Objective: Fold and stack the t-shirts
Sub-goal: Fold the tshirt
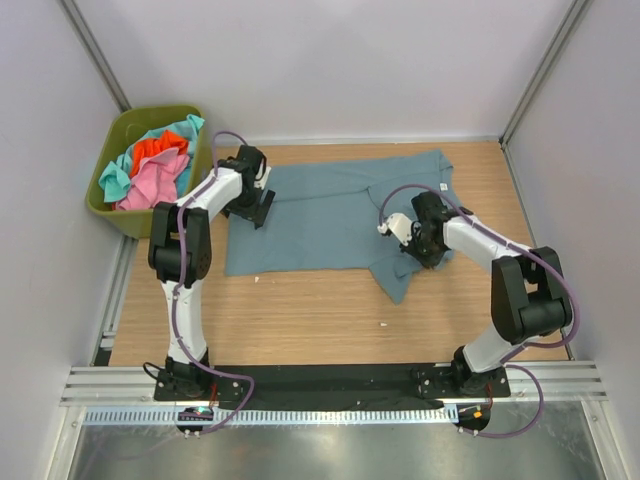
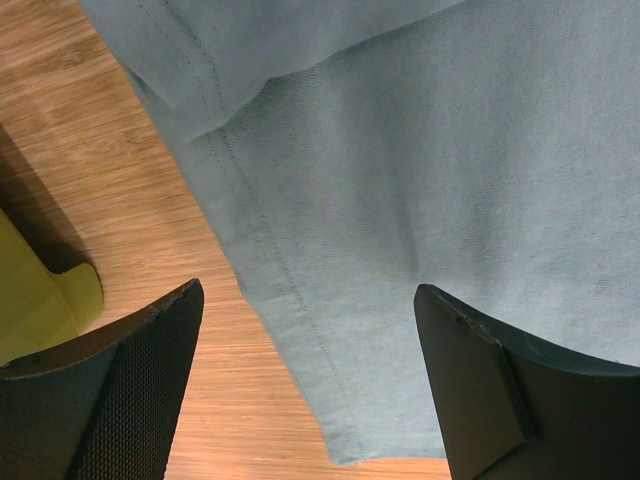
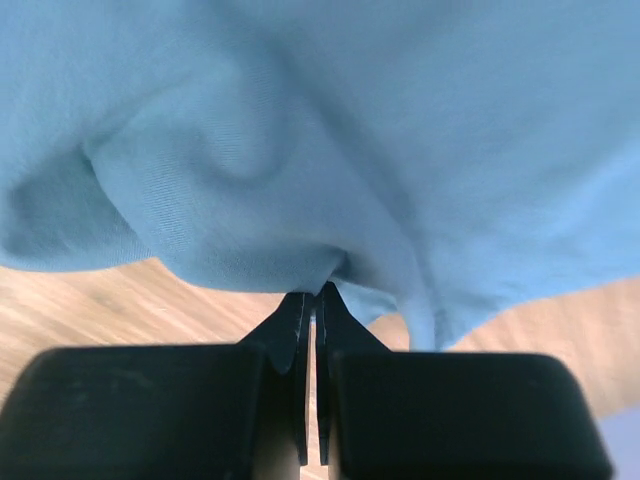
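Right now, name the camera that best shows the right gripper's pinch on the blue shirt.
The right wrist view: the right gripper is shut, with the blue shirt bunched at its tips. The top view shows it over the shirt but hides the pinch. The left wrist view doesn't show the right gripper.

The slate-blue t-shirt [image 1: 330, 215] is soft matt knit cloth with stitched hems. The surface [image 1: 300, 320] shows smooth pale wood grain. The bin [image 1: 120, 218] is olive plastic, slightly glossy. The left gripper [image 2: 308, 288] has matt black jaws, one finely textured.
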Available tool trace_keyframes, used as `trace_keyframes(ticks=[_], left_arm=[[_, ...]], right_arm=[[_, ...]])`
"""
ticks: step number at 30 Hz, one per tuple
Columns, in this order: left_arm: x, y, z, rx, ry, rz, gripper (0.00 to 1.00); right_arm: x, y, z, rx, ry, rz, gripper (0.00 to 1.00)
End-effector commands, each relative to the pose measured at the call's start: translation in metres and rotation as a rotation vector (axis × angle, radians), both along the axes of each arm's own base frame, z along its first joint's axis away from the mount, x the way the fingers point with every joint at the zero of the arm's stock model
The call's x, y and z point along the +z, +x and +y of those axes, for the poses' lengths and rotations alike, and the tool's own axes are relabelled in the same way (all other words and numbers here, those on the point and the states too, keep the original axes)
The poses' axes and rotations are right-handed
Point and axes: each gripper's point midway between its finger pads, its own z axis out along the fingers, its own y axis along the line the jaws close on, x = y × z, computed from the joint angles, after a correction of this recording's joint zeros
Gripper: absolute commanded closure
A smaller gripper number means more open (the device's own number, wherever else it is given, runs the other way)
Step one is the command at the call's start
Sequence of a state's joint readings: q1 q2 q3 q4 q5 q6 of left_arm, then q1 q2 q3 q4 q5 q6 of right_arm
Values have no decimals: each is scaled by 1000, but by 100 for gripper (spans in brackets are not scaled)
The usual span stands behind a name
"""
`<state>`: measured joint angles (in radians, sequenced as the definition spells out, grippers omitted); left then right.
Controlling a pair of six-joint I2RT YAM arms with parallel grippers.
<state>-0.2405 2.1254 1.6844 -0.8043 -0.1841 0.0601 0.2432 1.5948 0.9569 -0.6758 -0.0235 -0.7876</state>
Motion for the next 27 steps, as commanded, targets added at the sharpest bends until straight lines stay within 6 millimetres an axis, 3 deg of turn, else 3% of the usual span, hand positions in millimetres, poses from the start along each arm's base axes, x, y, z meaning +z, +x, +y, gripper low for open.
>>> trace_keyframes(ticks=[1, 6, 8, 9, 11, 13, 14, 18, 21, 22, 25, 27], left_arm=[[7, 8, 0, 2, 7, -28, 13], [10, 8, 0, 1, 7, -34, 13], [10, 7, 0, -1, 8, -33, 13], [10, 7, 1, 0, 9, -34, 13], [11, 6, 1, -2, 13, -33, 13], [11, 5, 1, -2, 13, -33, 13], [11, 6, 1, 1, 12, -37, 13], [6, 6, 1, -1, 14, -28, 13], [7, 8, -1, -4, 13, -31, 13], [4, 8, -2, -5, 15, -25, 13], [4, 8, -4, -9, 14, -23, 13], [2, 7, -6, -14, 15, -17, 13]], right_arm=[[53, 49, 2, 37, -24, -202, 98], [54, 80, 5, 43, -43, -241, 97], [50, 96, 5, 23, -61, -263, 88], [49, 102, 5, -7, -60, -273, 74], [57, 116, 6, -46, -58, -313, 66], [72, 122, 4, -101, -47, -358, 61], [90, 122, 5, -114, -27, -403, 60], [122, 103, 14, -174, 96, -439, 60], [117, 80, 17, -256, 195, -342, 64], [110, 71, 24, -265, 258, -281, 65], [83, 50, 19, -410, 357, -93, 66], [77, 37, 31, -501, 495, 47, 68]])
